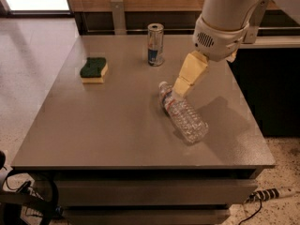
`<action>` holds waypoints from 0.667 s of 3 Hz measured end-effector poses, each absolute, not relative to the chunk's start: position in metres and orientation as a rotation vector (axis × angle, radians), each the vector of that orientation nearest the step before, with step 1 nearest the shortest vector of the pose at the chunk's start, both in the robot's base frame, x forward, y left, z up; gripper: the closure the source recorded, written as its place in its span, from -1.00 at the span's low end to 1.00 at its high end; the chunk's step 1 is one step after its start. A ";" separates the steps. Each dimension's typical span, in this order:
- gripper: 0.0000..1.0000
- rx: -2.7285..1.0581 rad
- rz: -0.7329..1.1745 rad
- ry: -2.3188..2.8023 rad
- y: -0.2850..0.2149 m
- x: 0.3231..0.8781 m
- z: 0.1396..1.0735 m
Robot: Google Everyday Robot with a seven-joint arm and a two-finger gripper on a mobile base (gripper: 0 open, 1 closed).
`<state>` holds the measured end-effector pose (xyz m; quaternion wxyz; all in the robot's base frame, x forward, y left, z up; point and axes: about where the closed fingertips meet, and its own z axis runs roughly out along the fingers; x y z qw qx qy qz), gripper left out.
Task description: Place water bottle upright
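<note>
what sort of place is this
Probably an office break area: grey table with a sponge, a can and a lying water bottle, terrazzo floor. The gripper hovers by the bottle's neck.

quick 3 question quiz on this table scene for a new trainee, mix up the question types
1. True or false: the water bottle stands upright on the table.
2. Fill in: in the camera view, the sponge lies to the ___ of the can.
3. The gripper is nearest to: A) the sponge B) the can C) the water bottle's neck end.

Key
1. False: it lies on its side.
2. left
3. C: the gripper is right by the bottle's neck; contact cannot be told.
</note>
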<state>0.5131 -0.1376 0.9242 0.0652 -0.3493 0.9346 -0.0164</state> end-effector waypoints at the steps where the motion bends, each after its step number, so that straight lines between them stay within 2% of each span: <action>1: -1.00 -0.967 -0.038 2.826 -0.137 0.517 0.926; 2: -1.00 -0.852 0.077 2.919 -0.138 0.529 0.909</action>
